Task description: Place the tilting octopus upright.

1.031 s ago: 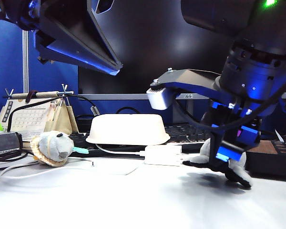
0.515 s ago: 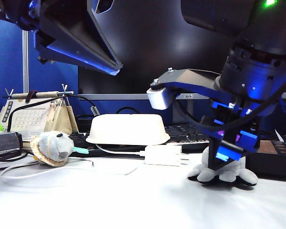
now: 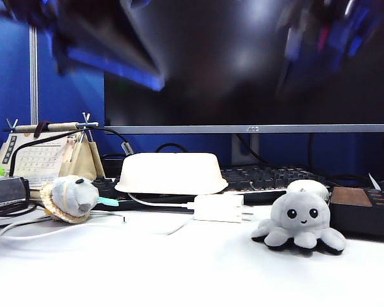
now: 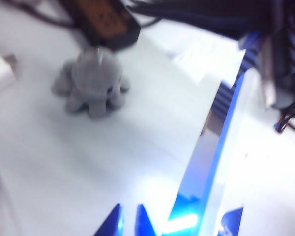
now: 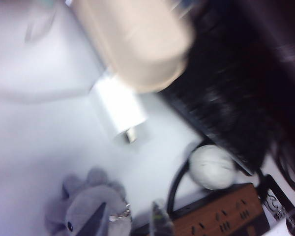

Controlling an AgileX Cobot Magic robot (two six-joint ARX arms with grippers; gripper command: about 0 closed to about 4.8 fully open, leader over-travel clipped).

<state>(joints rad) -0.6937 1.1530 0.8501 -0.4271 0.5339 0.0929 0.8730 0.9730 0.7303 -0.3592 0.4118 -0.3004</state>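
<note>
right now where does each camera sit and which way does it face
Exterior: low at the table's front edge, facing the monitor; both arms only blurs up top.
Left wrist: above the table, looking down at the octopus; left gripper at the edge.
Right wrist: high, looking down on the charger; right gripper open.
Shared: all show the octopus, upright, untouched.

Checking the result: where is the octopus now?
In the exterior view the octopus sits upright on the table's right side, beside the power strip and right of the white charger.
</note>
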